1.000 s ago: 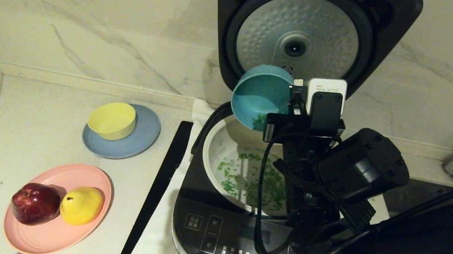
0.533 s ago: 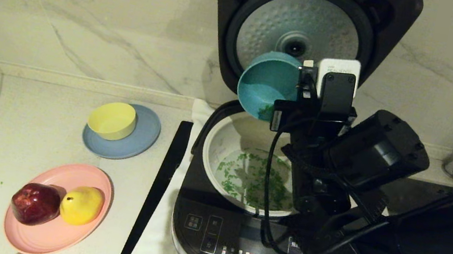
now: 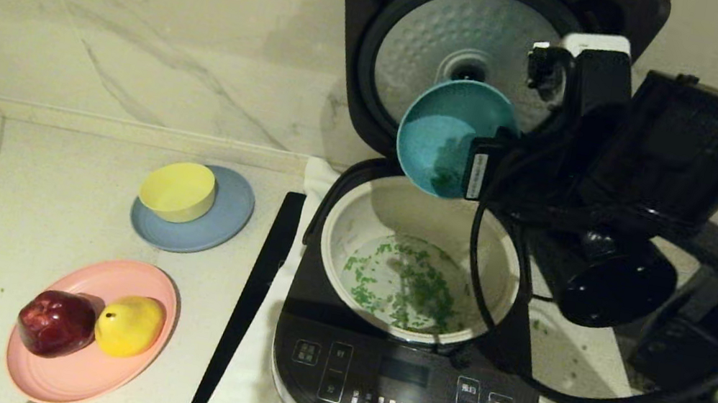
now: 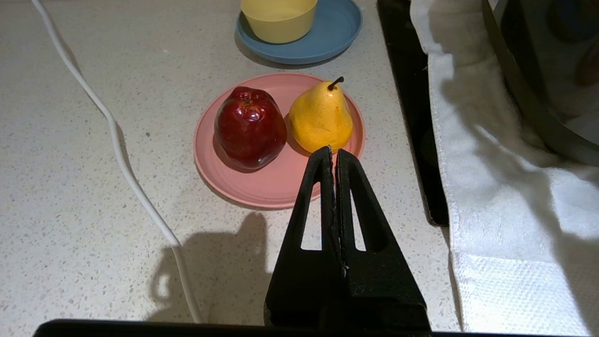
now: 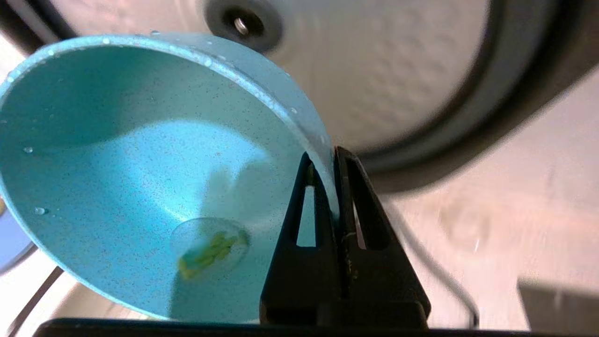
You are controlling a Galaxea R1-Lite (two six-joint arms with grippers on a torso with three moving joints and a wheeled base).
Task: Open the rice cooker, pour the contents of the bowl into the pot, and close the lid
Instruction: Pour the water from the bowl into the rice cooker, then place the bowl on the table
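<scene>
Bowl (image 3: 446,136) lifted up and right since a second ago, now tipped on its side upper centre of the head view, above the pot (image 3: 354,230) and in front of the open lid (image 3: 429,45). Right gripper (image 5: 327,161) pinching its rim. Contents (image 3: 406,290) mostly in the pot, scraps stuck in the bowl. Left gripper (image 4: 333,154) pressed together, parked over the tabletop (image 4: 70,210). Pour looks basically done, lid still open.

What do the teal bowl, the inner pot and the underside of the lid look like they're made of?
The teal bowl looks like matte plastic: uniform colour, fine speckle, thin rim, water beading on it. The inner pot seems to be cream-coated metal, smooth with a thin rim, though the base material is not visible. The lid underside looks like brushed silver metal, stamped with dimples.
</scene>
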